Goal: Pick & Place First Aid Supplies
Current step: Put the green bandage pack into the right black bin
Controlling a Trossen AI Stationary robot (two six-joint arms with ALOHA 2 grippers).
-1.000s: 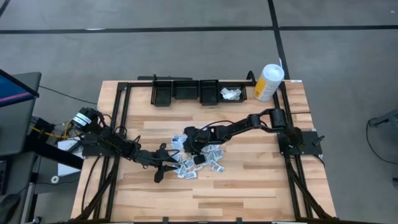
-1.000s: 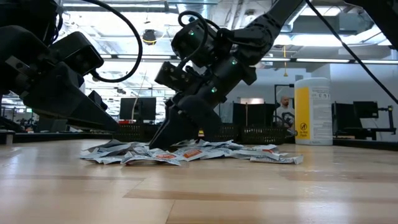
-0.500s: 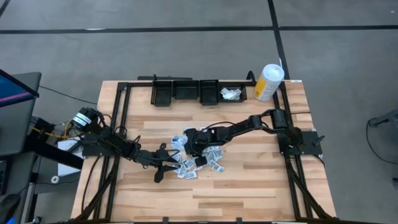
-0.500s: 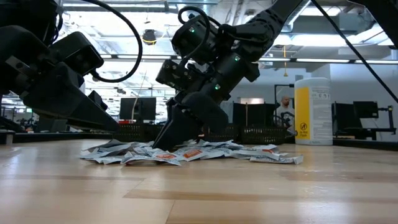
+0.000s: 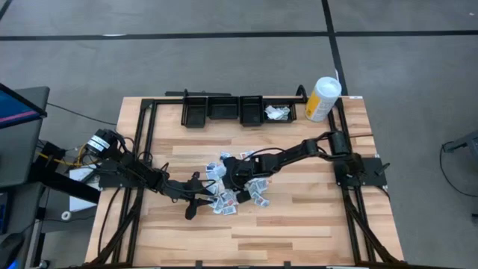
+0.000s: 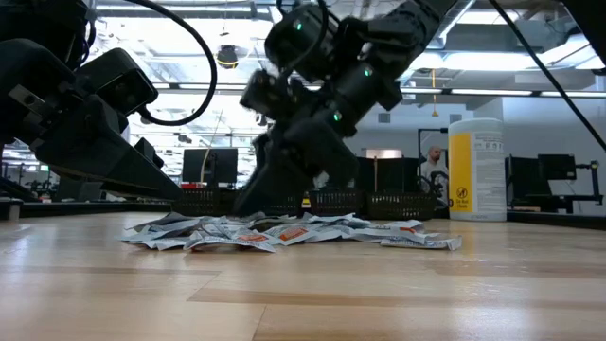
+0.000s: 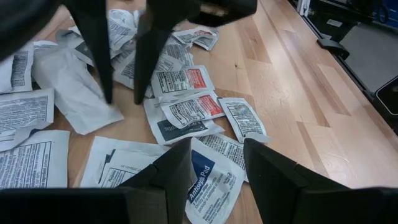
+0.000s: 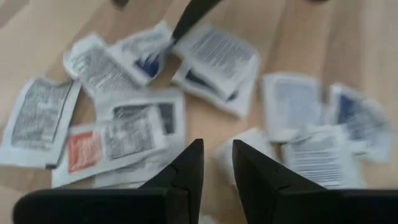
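Observation:
The first aid supplies (image 5: 240, 187) lie as a loose pile of flat white packets in the middle of the table; the pile (image 6: 284, 232) also shows in the low view. My right gripper (image 8: 217, 168) hangs over the pile's far left part (image 5: 226, 170), slanting down. A narrow gap separates its fingers, and nothing is between them. Its two fingers (image 7: 99, 56) stand just above the packets. My left gripper (image 7: 217, 155) waits low at the pile's near left side (image 5: 196, 200), open, over a blue-printed packet (image 7: 208, 180).
A row of black bins (image 5: 224, 110) stands along the far edge; the rightmost one (image 5: 278, 113) holds a few packets. A tall white-and-yellow canister (image 5: 323, 99) stands at the far right corner. A black frame (image 5: 146, 149) borders the tabletop.
My right gripper has risen a little above the pile and drifted slightly toward the table's near edge, with the gap between its fingers unchanged. The packets lie as before.

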